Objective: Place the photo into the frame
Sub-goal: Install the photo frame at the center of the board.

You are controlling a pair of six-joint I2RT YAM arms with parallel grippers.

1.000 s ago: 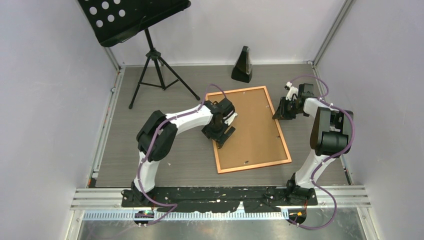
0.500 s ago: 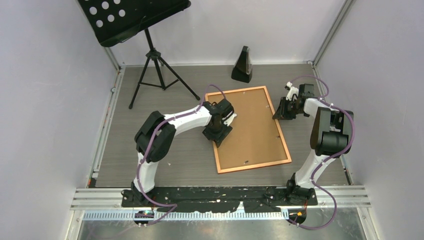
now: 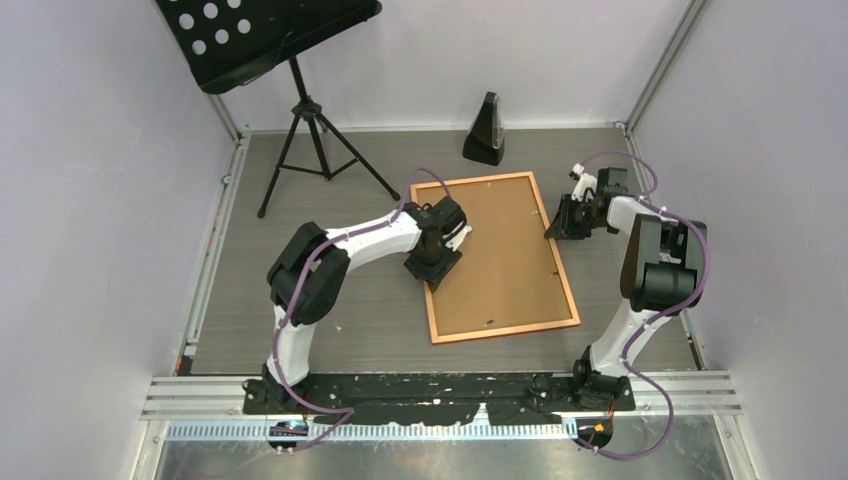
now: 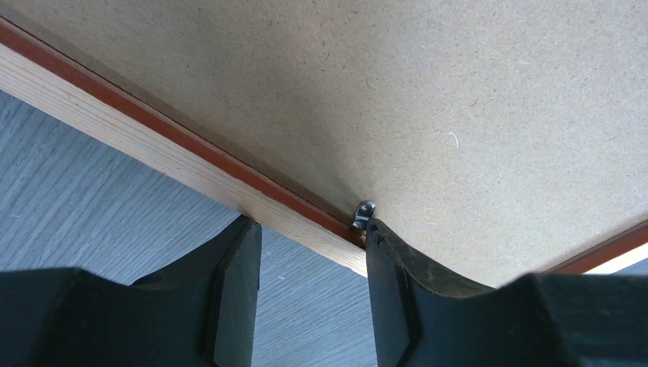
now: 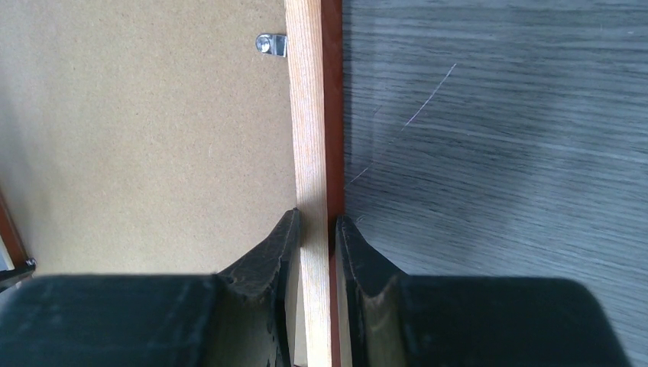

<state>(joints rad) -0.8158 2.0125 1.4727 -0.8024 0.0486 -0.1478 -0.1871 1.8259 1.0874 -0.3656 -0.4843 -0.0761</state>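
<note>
Frame (image 3: 505, 331) face down | right gripper (image 5: 317, 218) clenched on right rail | left gripper (image 4: 309, 229) spread at left-rail clip (image 4: 364, 212) | risk: slip off clip, skew

Left claw (image 4: 311, 229) wide, right claw (image 5: 318, 222) tight.

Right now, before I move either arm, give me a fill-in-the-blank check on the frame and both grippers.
The frame lies flat with its fibreboard backing facing ____.
The right gripper is clamped on the frame's ____ long rail.
The left gripper straddles the opposite rail, jaws ____.
Missing words: up; right; open.
</note>
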